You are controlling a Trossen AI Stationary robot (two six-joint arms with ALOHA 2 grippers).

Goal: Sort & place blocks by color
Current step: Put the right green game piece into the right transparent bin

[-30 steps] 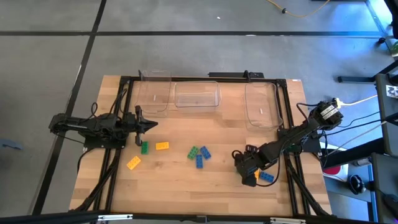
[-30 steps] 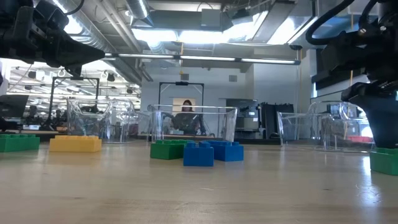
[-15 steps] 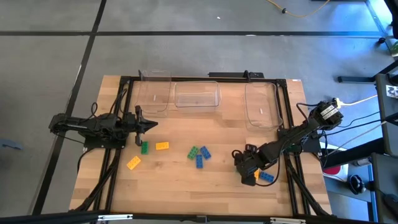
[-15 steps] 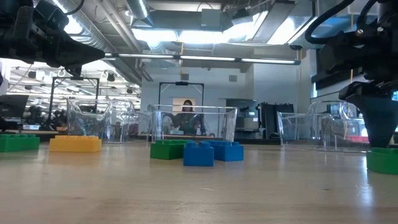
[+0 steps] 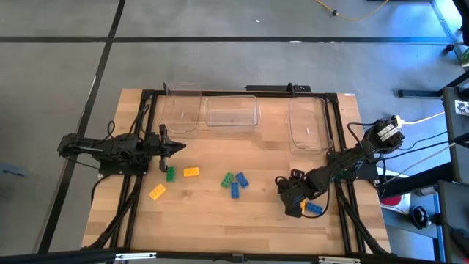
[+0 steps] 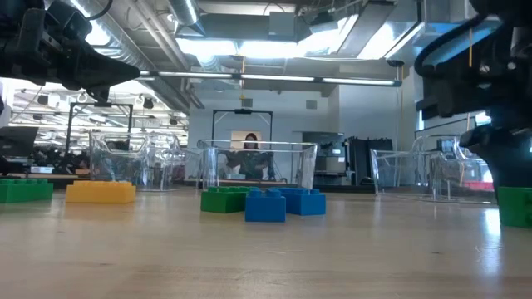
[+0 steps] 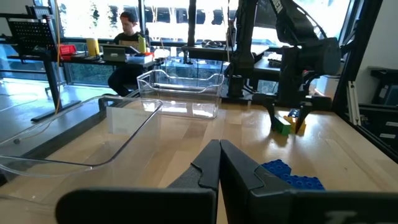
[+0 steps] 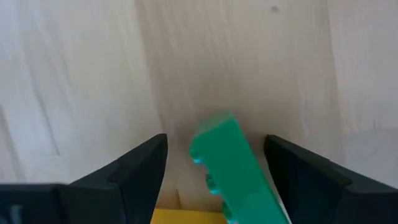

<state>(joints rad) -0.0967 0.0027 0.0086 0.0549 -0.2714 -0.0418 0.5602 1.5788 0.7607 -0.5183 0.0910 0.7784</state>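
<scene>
Your left gripper (image 5: 178,147) hangs over the left part of the table (image 5: 212,213) with its fingers (image 7: 211,163) pressed tight together and nothing between them; it touches no block. Just in front of it you have a green block (image 5: 170,174), a yellow block (image 5: 191,171) beside that, and a second yellow block (image 5: 157,192) nearer the front edge. Move toward the middle and you find a cluster of one green block (image 5: 228,179) with two blue blocks (image 5: 238,184) touching or nearly touching it. On the right, your right gripper (image 5: 293,207) is low over the wood with its jaws standing wide, and a green brick (image 8: 231,168) sits tilted in the gap between its fingers (image 8: 134,171); whether the pads actually touch it you cannot tell. A yellow piece (image 8: 186,216) lies just under that brick, and a blue block (image 5: 314,208) rests beside the gripper. The table is pale wooden planking in a dark frame, with three clear bins (image 5: 231,111) along its far edge. Beyond it you see an open workshop with ceiling lights, and a person (image 7: 124,43) seated at a desk. No readable writing shows anywhere.
</scene>
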